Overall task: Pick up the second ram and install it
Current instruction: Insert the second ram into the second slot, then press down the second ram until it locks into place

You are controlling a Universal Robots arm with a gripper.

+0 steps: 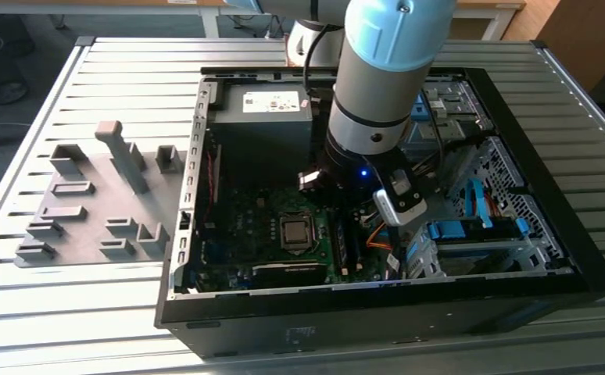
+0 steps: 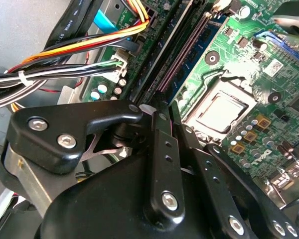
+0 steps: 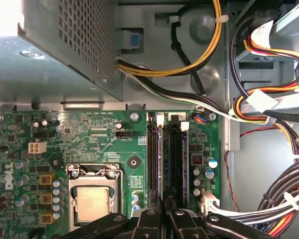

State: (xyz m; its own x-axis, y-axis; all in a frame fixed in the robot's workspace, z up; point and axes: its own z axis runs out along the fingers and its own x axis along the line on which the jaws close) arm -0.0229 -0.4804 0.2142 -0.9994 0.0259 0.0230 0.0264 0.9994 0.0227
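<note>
I see the gripper (image 3: 163,211) low over the memory slots (image 3: 168,159) just beside the processor socket (image 3: 93,195) on the motherboard (image 3: 89,134). Its fingers (image 2: 162,149) are pressed together on a thin edge, the second ram (image 3: 162,164), seated upright in a slot.

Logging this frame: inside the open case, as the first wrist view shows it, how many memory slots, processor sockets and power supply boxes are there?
memory slots: 4
processor socket: 1
power supply box: 1
Total: 6
</note>
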